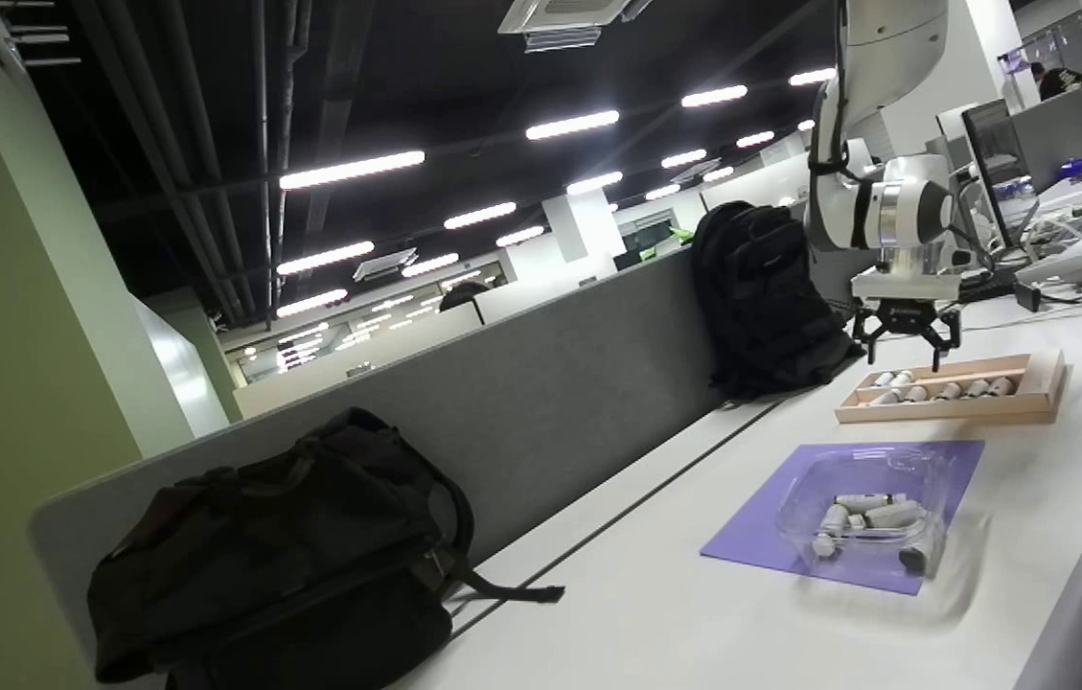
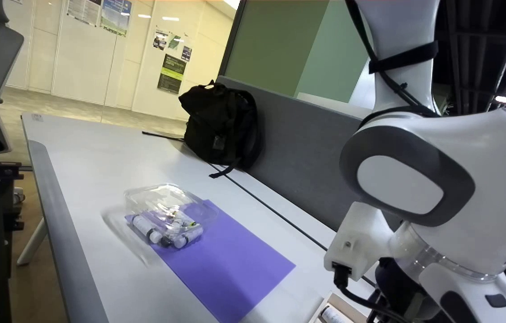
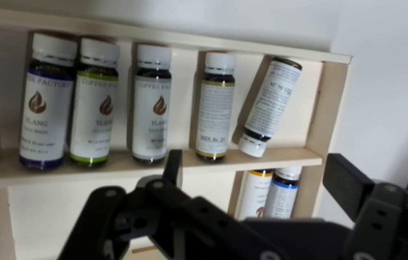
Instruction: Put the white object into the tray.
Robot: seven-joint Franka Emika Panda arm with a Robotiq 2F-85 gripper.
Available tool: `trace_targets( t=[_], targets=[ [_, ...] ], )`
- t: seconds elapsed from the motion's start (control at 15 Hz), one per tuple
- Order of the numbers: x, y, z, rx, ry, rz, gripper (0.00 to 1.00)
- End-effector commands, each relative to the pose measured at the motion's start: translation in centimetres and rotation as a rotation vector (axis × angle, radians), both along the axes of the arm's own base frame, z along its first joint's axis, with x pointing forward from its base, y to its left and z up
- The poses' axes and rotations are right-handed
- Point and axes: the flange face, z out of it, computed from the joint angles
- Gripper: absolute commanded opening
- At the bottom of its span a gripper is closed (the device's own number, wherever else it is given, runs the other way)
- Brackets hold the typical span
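My gripper (image 1: 905, 362) is open and empty above a light wooden box (image 1: 1044, 391). In the wrist view, its spread fingers (image 3: 256, 160) straddle the box's lower right part from above. Several dark bottles with white labels and white caps lie in the box's upper row, among them a gold-banded bottle (image 3: 215, 115) and a tilted bottle (image 3: 273, 99) with its cap downward. A yellow-banded bottle (image 3: 256, 191) and a blue-banded bottle (image 3: 282, 195) lie below the divider, partly hidden by the gripper. A clear plastic tray (image 1: 794, 494) holds several similar bottles; it also shows in an exterior view (image 2: 138, 197).
The tray stands on a purple sheet (image 1: 751, 532) on the white table (image 2: 87, 148). A grey partition (image 1: 588, 374) runs along the table, with a black backpack (image 1: 771, 307) and a dark bag (image 1: 282, 565) against it. Monitors and cables (image 1: 991, 172) stand behind the arm.
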Motion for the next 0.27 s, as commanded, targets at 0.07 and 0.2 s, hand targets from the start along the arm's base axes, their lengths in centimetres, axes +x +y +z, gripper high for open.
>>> trace_targets(
  t=[0.07,0.2],
  targets=[
    [0.23,-0.27,1.78,-0.011,-0.004,0.032,1.0],
    [0.23,-0.15,1.59,-0.01,-0.002,0.033,1.0]
  ],
)
